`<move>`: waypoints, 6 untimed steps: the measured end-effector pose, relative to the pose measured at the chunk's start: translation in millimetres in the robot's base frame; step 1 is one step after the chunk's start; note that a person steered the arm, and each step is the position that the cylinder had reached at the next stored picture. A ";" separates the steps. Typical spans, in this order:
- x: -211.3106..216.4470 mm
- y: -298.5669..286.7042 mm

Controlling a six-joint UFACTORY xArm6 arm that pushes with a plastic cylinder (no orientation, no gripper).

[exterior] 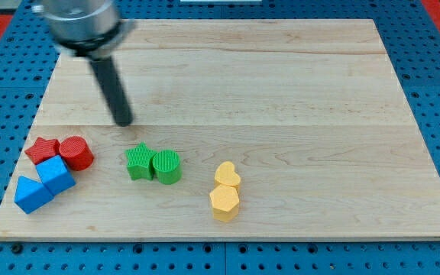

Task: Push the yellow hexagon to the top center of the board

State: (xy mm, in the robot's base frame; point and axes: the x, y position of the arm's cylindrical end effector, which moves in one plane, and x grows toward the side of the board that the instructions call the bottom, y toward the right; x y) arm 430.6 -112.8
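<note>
The yellow hexagon [224,203] lies near the board's bottom edge, about midway from left to right, touching a yellow heart [227,175] just above it. My tip [124,121] rests on the board in the left half, far up and left of the yellow hexagon. It stands just above and left of a green star [138,163].
A green cylinder [166,166] touches the green star's right side. At the bottom left sit a red star [43,150], a red cylinder [76,153], a blue cube [56,175] and a blue triangle [30,195]. The wooden board [281,76] lies on a blue pegboard.
</note>
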 end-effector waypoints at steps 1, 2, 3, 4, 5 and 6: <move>8.0 110.8; 41.5 241.2; 132.5 331.3; 186.5 328.1; 188.3 296.7; 186.9 252.0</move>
State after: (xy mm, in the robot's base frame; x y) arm 617.5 139.2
